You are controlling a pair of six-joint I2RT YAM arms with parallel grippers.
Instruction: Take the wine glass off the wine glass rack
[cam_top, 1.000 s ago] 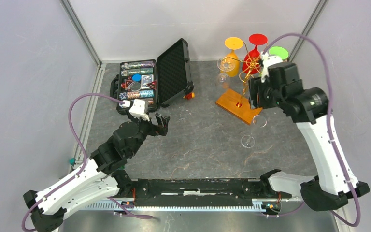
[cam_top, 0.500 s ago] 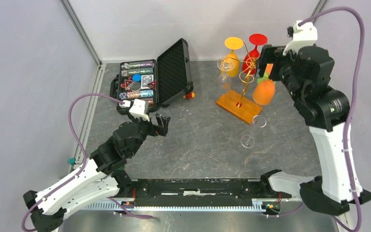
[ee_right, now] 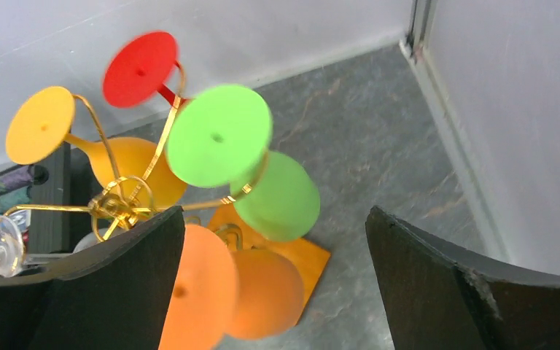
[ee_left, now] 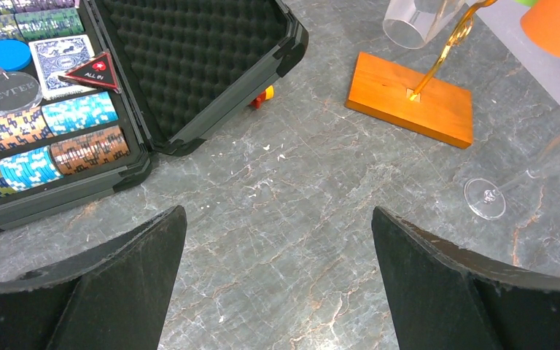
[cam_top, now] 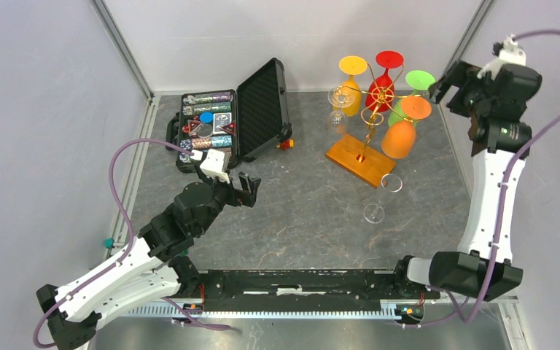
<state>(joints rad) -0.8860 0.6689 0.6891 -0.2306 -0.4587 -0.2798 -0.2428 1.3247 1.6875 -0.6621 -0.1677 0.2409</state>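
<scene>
Two sets of jaws stand wide and empty: my left gripper (cam_top: 246,188) hovers near the case (cam_top: 262,109); farther off, an orange wine glass (cam_top: 399,138) hangs on the rack (cam_top: 354,157), my right gripper (cam_top: 446,86) poised high beside it. Next, likely: descend, close on its stem.

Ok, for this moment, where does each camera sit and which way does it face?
Top external: fixed above and behind the bases, looking down at the table; both whole arms show.
Left wrist: low over the table, facing the open case and the wine glass rack; open left gripper frames the bottom.
Right wrist: high at the far right corner, looking down on the rack's top; open right gripper frames the bottom.
Shared: both wrist views show the rack's wooden base and the orange glass.
</scene>
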